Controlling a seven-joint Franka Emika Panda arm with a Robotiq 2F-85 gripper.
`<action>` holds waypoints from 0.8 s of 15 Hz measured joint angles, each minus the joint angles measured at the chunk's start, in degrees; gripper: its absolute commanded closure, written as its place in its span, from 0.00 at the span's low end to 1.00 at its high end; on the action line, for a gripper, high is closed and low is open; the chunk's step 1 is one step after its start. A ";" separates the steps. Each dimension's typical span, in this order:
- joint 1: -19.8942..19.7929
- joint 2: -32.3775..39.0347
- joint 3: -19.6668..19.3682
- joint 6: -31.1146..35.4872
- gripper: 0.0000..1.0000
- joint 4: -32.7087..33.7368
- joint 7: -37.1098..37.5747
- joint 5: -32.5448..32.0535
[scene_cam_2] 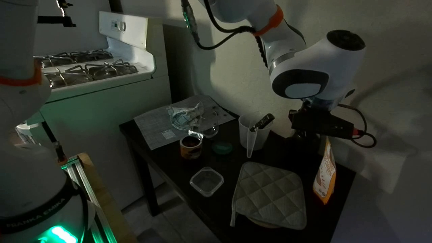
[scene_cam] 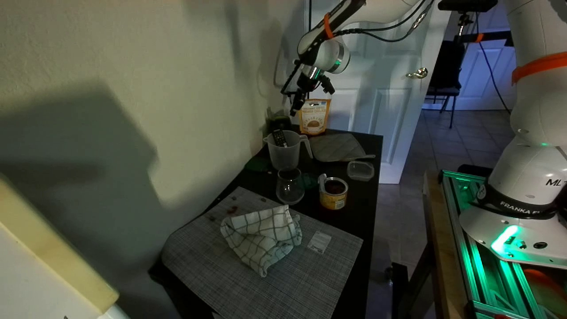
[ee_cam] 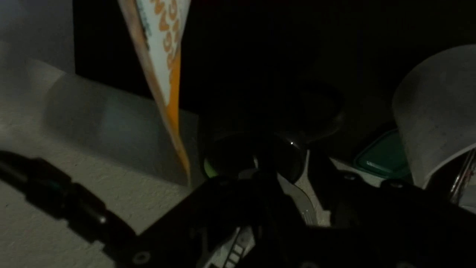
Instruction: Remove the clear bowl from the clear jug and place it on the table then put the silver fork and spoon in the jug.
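The clear jug (scene_cam: 283, 156) stands upright on the dark table (scene_cam: 310, 212), with a black remote (scene_cam: 279, 138) leaning in it; the jug also shows in an exterior view (scene_cam_2: 245, 133) and the wrist view (ee_cam: 435, 104). The clear bowl (scene_cam: 361, 171) sits on the table, apart from the jug, in both exterior views (scene_cam_2: 206, 181). A dark mug (ee_cam: 292, 156) holds utensils; the silver fork (ee_cam: 303, 204) shows there, tines up. I cannot make out the spoon. My gripper (ee_cam: 292, 169) is open above the mug, the fork showing between its fingers, beside an orange-white bag.
The orange-white bag (scene_cam_2: 325, 175) stands close to my gripper, and the wall (scene_cam: 177, 110) runs along the table. A quilted potholder (scene_cam_2: 270, 195), opened can (scene_cam_2: 191, 147), glass (scene_cam: 290, 190), green lid (scene_cam_2: 222, 147) and checked towel (scene_cam: 263, 237) lie further along.
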 measured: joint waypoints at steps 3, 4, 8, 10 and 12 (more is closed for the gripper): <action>0.16 0.01 -0.02 0.00 0.13 0.97 -0.91 1.51; 0.26 0.10 -0.01 0.00 0.07 1.27 -1.28 1.94; 1.43 1.01 -0.07 0.00 0.00 2.34 -1.33 2.32; 2.47 1.35 -0.13 0.21 0.00 2.33 -1.06 2.54; 3.97 1.75 -0.33 1.81 0.00 2.26 0.11 2.66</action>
